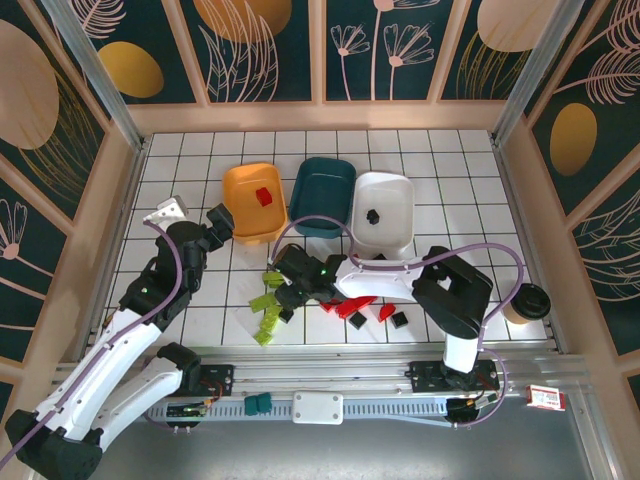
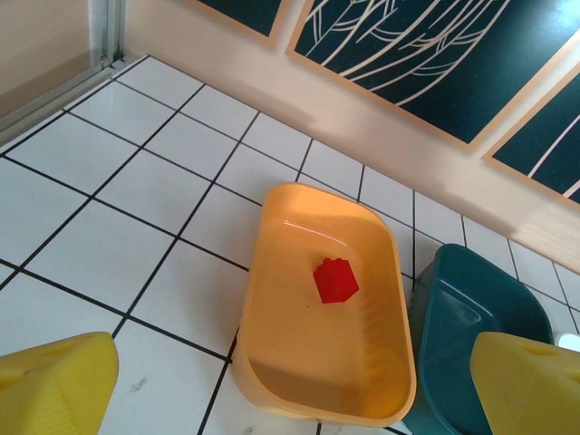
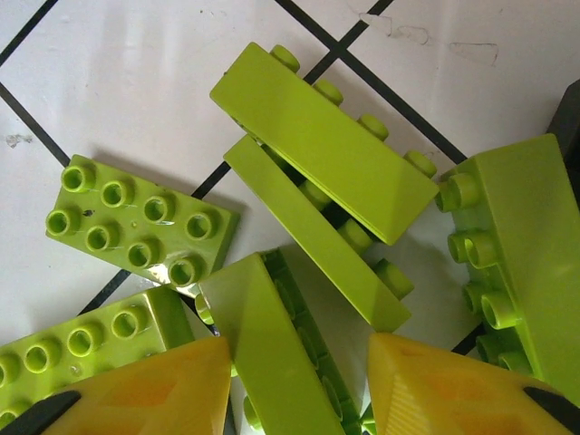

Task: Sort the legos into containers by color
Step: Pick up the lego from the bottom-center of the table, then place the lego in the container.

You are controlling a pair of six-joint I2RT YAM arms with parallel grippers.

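Loose legos (image 1: 268, 325) before three tubs (image 1: 325, 229)

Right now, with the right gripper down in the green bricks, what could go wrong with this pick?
1. The jaws of the right gripper stand either side of a tilted lime brick that lies among crowded neighbours; it may slip, or drag one along.
2. The teal tub sits close between the orange tub and the white tub, so an off-centre drop could land in the wrong colour.
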